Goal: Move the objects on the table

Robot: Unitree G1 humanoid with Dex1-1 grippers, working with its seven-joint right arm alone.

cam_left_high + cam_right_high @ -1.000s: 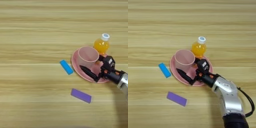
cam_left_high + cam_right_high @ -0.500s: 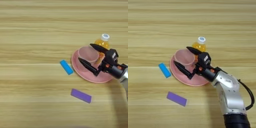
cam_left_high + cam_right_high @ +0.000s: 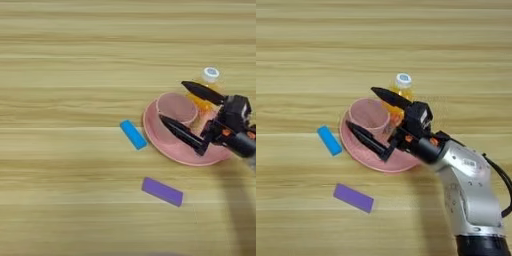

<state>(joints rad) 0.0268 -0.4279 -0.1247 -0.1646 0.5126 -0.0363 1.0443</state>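
jaws spread above smooth pink cup [image 3: 370,114], round glossy plate [image 3: 358,150], grained table [image 3: 306,50]

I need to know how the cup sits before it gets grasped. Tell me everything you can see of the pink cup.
The pink cup is pale pink, plastic-looking, round and open-topped. It stands upright on the back-left part of the pink plate. The right gripper is open, both black fingers raised above the cup. The juice bottle stands just behind it.

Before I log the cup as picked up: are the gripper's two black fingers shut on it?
No, the right gripper is open, its fingers spread above the pink cup, which stands on the pink plate.
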